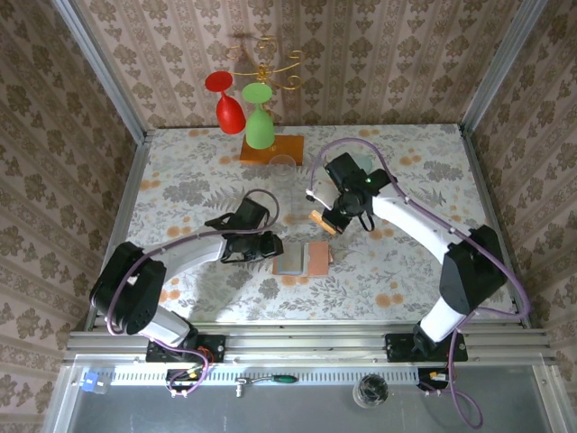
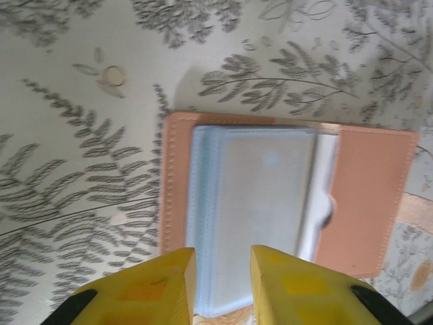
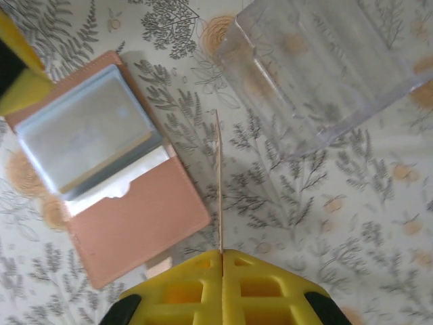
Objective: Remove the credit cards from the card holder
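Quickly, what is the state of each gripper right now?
Left gripper: slightly open, holding nothing, over the card holder.
Right gripper: closed on a thin credit card, seen edge-on.

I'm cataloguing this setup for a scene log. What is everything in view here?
card holder: one, salmon-brown, grey-blue pockets, lying open on the table between the arms
credit card: one, tan, held above the table
clear plastic container: one, transparent, beyond the holder
wine glasses: two, red and green, hanging upside down at the back
rack: one, gold wire, orange base, back edge
screwdriver: one, green handle, near ledge
table: one, floral cloth
left gripper: yellow fingers, open over the holder's edge
right gripper: yellow fingers, shut on the credit card
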### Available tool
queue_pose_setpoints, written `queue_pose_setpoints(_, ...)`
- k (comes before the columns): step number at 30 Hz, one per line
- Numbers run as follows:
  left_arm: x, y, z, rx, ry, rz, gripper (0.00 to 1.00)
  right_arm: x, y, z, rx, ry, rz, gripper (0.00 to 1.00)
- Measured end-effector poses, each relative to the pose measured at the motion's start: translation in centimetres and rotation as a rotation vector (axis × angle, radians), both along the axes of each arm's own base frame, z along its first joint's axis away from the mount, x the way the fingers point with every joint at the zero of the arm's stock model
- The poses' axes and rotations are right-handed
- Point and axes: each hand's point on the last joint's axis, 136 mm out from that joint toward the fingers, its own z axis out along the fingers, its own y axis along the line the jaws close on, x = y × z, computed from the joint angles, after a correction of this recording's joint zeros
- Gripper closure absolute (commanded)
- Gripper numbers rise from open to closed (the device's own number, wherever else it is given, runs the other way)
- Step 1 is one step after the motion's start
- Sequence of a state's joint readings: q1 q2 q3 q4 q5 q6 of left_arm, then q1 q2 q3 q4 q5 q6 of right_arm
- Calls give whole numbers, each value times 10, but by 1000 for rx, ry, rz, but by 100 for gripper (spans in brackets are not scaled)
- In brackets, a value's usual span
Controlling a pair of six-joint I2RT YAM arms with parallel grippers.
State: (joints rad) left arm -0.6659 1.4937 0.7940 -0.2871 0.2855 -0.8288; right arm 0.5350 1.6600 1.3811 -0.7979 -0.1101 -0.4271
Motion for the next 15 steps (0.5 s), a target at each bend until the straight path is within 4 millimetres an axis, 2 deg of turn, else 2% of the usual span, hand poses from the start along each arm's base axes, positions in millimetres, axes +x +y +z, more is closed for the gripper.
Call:
queue_pose_setpoints(5,-9,13,-16,23,44,17,68,19,4,-4,-106,-20,161,100)
queue_pose_setpoints(15,-13,3,-21,-40,72,12,67,65,20,-3,-193,-34,337,100)
